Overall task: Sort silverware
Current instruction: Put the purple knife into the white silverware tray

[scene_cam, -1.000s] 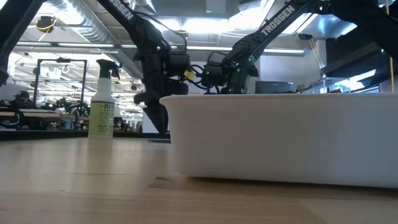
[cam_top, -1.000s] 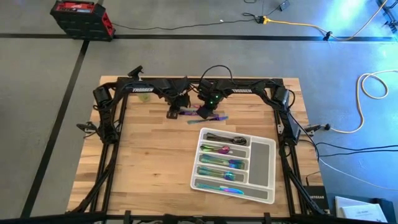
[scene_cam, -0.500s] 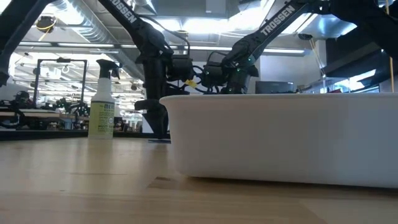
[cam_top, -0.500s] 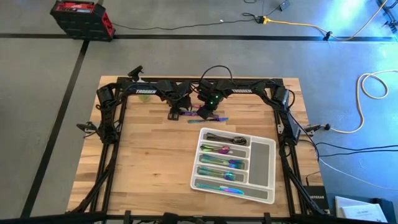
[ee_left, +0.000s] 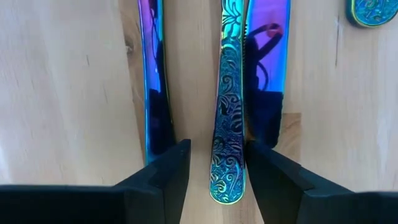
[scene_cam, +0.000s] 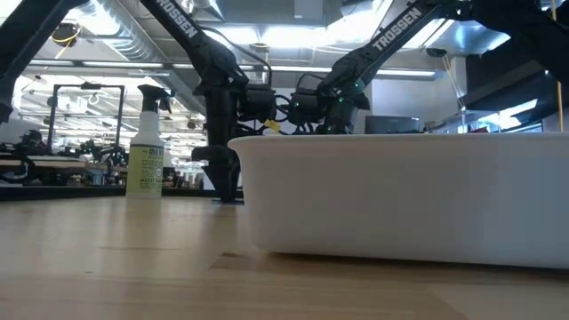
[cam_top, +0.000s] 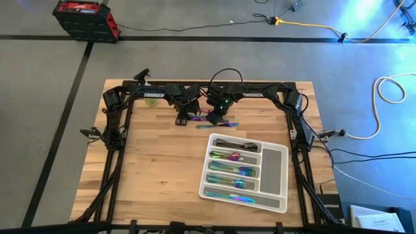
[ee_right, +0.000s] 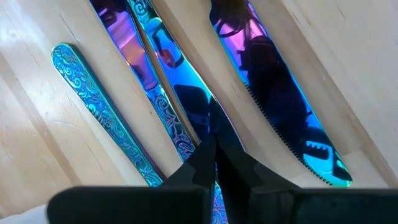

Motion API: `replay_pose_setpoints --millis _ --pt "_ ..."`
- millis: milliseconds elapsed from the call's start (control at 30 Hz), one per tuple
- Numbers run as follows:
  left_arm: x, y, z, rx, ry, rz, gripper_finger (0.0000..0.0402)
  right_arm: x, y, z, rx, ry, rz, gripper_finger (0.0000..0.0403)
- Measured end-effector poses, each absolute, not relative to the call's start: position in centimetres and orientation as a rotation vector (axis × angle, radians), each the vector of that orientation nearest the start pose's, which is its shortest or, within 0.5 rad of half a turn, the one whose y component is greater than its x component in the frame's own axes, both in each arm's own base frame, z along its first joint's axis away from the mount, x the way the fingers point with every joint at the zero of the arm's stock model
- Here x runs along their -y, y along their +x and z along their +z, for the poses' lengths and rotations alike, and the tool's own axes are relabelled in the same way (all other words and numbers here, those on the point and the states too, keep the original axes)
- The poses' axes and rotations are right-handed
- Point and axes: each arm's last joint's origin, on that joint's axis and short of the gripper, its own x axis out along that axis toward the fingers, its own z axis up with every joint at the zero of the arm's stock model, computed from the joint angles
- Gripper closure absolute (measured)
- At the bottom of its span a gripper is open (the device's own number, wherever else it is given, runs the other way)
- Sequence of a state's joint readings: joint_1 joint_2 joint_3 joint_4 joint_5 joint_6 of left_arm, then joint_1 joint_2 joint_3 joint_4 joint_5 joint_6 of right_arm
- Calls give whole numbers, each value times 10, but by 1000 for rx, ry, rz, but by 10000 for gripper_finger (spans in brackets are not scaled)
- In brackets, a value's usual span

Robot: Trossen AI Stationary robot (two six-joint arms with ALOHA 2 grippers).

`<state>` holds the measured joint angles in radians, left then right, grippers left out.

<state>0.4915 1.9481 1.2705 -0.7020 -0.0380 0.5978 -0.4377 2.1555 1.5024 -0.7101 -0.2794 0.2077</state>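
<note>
Silverware (ee_left: 227, 118) between spread left gripper (ee_left: 217, 171), right gripper (ee_right: 214, 163) closed, arms marked TROSSEN

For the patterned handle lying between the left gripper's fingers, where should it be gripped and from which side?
Grip the patterned handle near its rounded end, from straight above, one finger on each long edge. It lies flat on the table, and the left gripper already straddles it, open. A smooth blade lies close alongside, so that finger has little room.
</note>
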Motion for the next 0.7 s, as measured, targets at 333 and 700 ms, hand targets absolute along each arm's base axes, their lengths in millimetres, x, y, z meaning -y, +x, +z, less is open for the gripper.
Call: replay_pose_setpoints --millis 333,700 --pt "-171 320 146 -1442 154 49 300 169 381 129 -1269 651 -263 403" --pt "-172 319 146 -1446 145 50 320 170 381 129 -1266 651 -262 403"
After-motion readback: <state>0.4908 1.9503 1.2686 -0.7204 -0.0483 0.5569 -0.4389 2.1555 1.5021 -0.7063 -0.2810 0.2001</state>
